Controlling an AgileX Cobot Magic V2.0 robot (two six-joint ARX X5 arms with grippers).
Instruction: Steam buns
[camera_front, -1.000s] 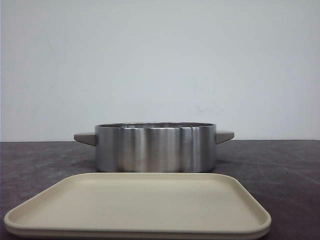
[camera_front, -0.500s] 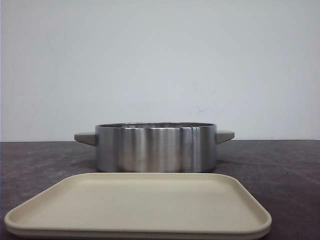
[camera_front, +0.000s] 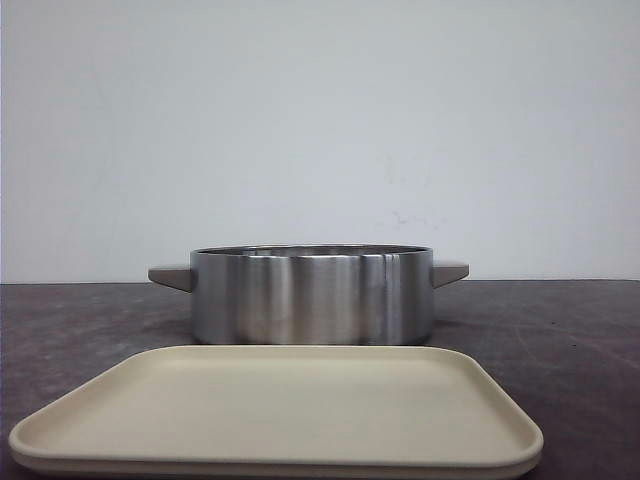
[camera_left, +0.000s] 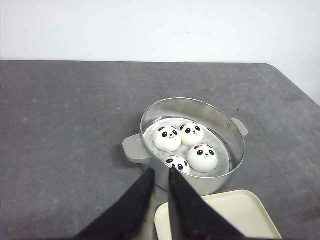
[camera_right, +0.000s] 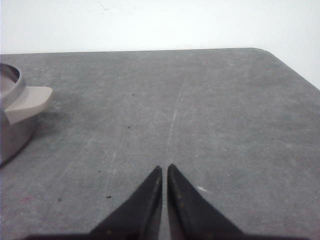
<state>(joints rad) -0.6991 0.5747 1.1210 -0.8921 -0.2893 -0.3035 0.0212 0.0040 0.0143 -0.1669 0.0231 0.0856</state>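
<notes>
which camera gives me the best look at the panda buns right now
The left wrist view: it looks down into the steel pot and shows all four buns. The front view sees only the pot's side wall, which hides them. The right wrist view catches just a pot handle and no buns.

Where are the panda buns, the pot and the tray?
buns (camera_left: 167, 138): left wrist view, on the face of one of the four in the pot.
pot (camera_front: 312, 297): front view, middle of its shiny wall.
tray (camera_front: 290, 455): front view, its near rim.
</notes>
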